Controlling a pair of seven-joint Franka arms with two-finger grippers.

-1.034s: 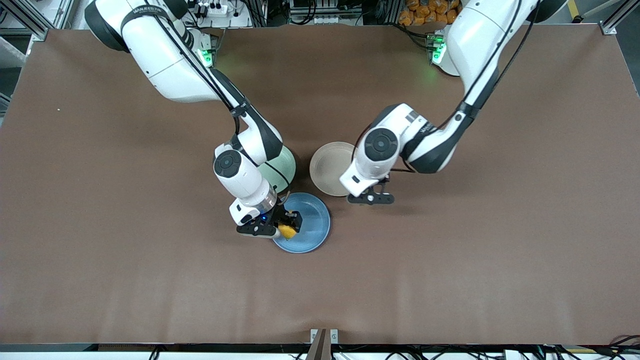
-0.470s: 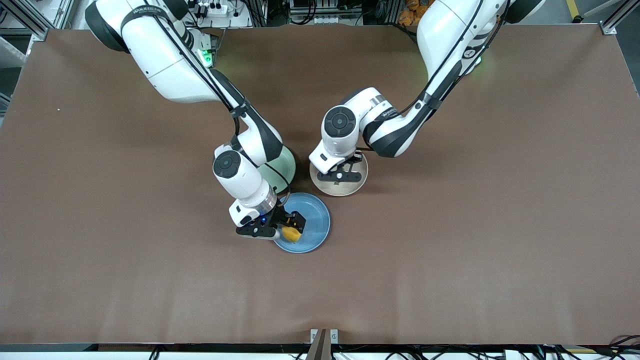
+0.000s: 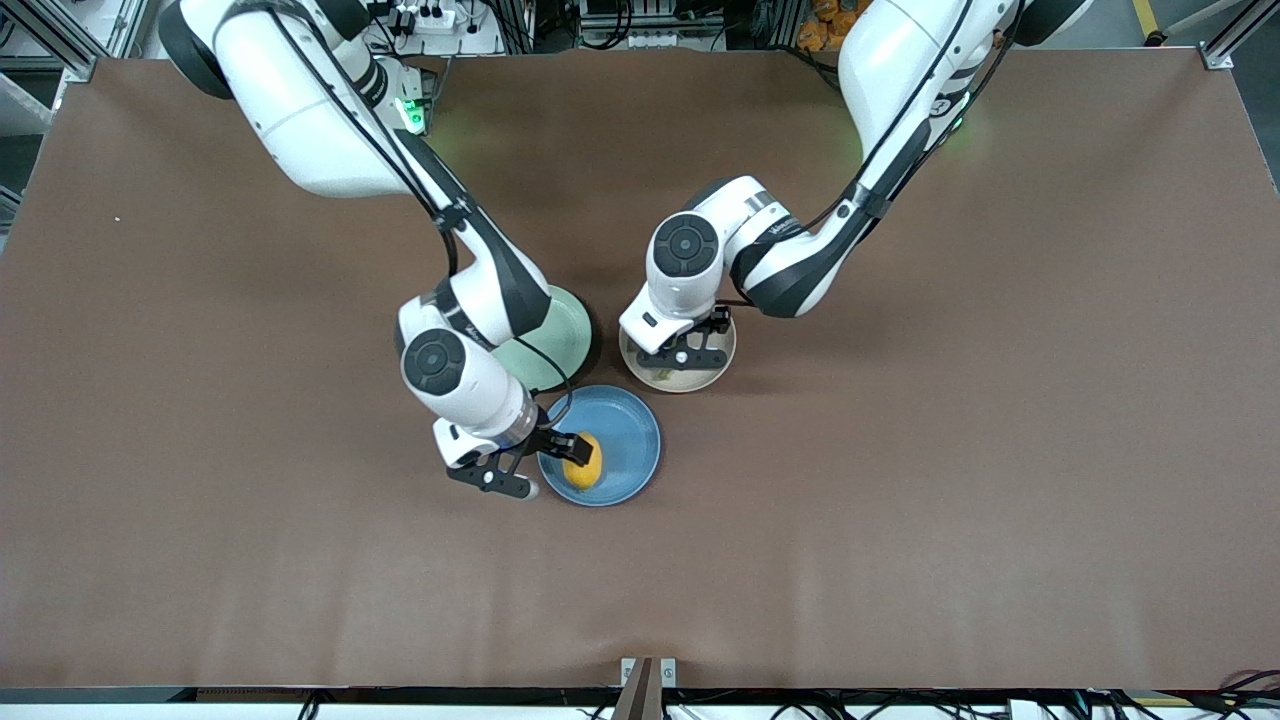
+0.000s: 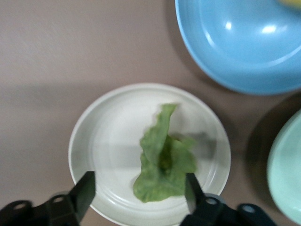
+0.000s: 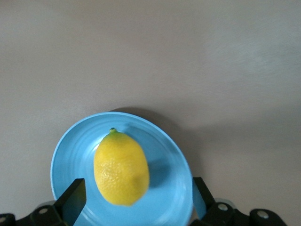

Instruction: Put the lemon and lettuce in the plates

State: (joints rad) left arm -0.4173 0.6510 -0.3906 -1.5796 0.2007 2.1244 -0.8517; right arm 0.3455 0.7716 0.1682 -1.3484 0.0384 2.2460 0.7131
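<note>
The lemon [image 5: 121, 168] lies in the blue plate [image 3: 622, 440], and the right gripper [image 5: 134, 197] hangs over it with fingers spread, gripping nothing. The lettuce [image 4: 162, 157] lies in the beige plate [image 4: 99, 141], the left gripper [image 4: 140, 190] over it, also released. A mint plate [image 3: 560, 335] sits beside both.
</note>
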